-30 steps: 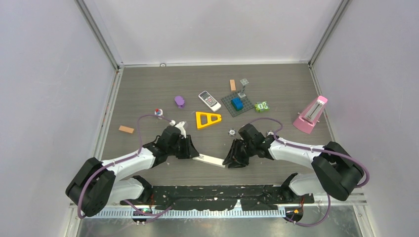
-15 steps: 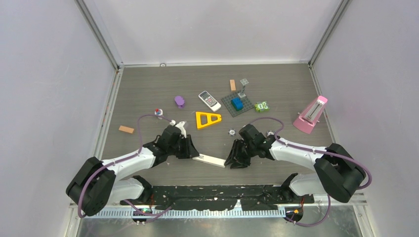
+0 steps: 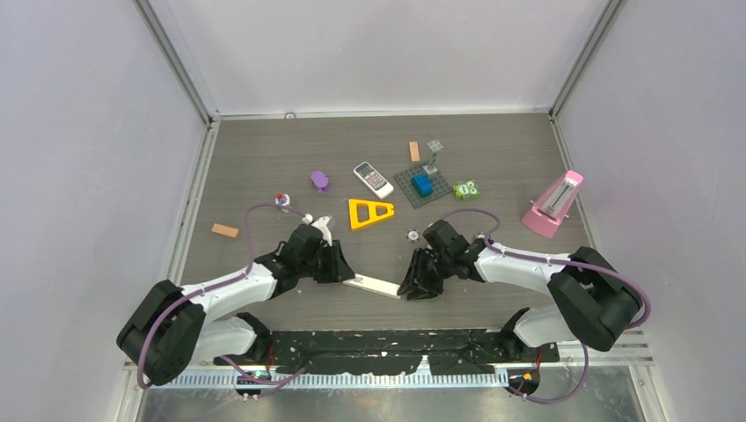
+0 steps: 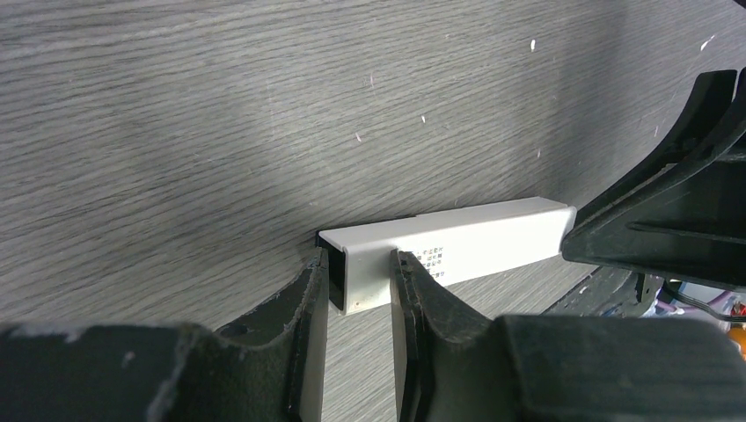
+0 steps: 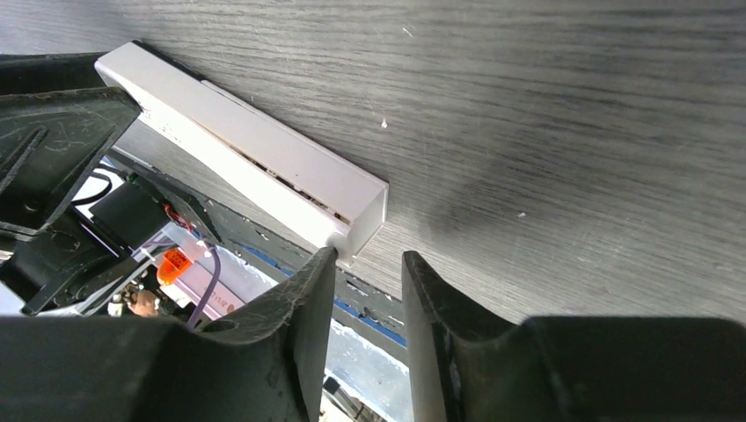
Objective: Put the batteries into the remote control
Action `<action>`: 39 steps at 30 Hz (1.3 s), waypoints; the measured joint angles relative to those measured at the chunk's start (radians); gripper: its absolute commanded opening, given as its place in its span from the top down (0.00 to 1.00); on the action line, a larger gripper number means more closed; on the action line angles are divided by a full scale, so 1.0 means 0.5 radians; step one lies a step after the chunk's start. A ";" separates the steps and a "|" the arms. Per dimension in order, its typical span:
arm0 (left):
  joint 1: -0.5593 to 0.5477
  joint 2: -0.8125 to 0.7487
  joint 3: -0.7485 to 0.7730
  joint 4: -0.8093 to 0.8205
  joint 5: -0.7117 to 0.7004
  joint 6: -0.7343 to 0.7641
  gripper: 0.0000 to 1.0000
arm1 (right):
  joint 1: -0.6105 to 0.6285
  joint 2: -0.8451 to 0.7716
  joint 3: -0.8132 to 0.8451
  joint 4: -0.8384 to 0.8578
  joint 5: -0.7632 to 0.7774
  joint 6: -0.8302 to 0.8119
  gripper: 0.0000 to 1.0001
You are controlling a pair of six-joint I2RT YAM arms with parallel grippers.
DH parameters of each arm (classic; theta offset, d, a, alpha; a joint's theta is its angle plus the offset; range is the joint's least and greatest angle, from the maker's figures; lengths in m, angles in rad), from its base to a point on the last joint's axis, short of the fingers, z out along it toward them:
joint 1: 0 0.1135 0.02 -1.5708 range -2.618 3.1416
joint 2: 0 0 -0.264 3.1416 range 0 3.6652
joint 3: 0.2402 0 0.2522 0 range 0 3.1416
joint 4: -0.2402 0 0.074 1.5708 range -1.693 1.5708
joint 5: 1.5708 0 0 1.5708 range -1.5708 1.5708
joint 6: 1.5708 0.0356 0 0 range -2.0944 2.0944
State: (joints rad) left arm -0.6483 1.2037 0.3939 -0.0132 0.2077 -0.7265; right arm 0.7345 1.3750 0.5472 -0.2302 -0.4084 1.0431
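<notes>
grey wood-grain table (image 3: 264,149) inside a white-walled enclosure, black tape strip (image 3: 396,338) along the near edge.

remote control (image 3: 374,285): long white bar, near side of the table at mid-width, bridging the gap between the two grippers. left end sits a touch farther than the right end. left wrist view shows small print on one white face (image 4: 475,237); right wrist view shows a thin slit along its length (image 5: 246,141).

left gripper (image 3: 343,271): clenched on the left end of the remote control. left wrist view has one finger (image 4: 308,290) on each side of the bar, pressed against it, gripper centre (image 4: 359,259) over the bar's end.

right gripper (image 3: 412,286): at the right end of the remote control, jaws apart, nothing between them. right wrist view (image 5: 369,259): the bar's end corner meets the tip of one finger (image 5: 321,272); the other finger stands clear of it.

batteries: cannot make them out in any view.

far half of the table, well apart from the arms:
- yellow triangle (image 3: 370,213), middle
- small keypad device (image 3: 373,179), just beyond it
- purple object (image 3: 319,180), to the left
- grey baseplate (image 3: 409,189) carrying a blue brick (image 3: 422,185)
- green block (image 3: 465,189), just right of the baseplate
- pink metronome (image 3: 553,204), far right
- orange stick (image 3: 413,151) beyond the baseplate; another orange stick (image 3: 224,230) at the left side
</notes>
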 measured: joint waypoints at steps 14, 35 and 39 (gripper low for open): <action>-0.056 0.009 -0.014 0.069 -0.085 -0.049 0.79 | 0.186 0.201 0.266 -0.187 0.215 -0.102 0.48; -0.096 0.031 -0.092 0.296 -0.156 -0.111 0.78 | 0.300 0.278 0.366 -0.215 0.382 0.198 0.37; -0.101 0.014 -0.121 0.332 -0.163 -0.131 0.78 | 0.309 0.273 0.365 -0.253 0.431 0.179 0.58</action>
State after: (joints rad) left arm -0.6987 1.2110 0.3332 0.1528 0.1265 -0.7921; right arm 0.8890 1.5116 0.7296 -0.3569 -0.1928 1.1324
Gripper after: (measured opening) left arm 0.279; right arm 0.571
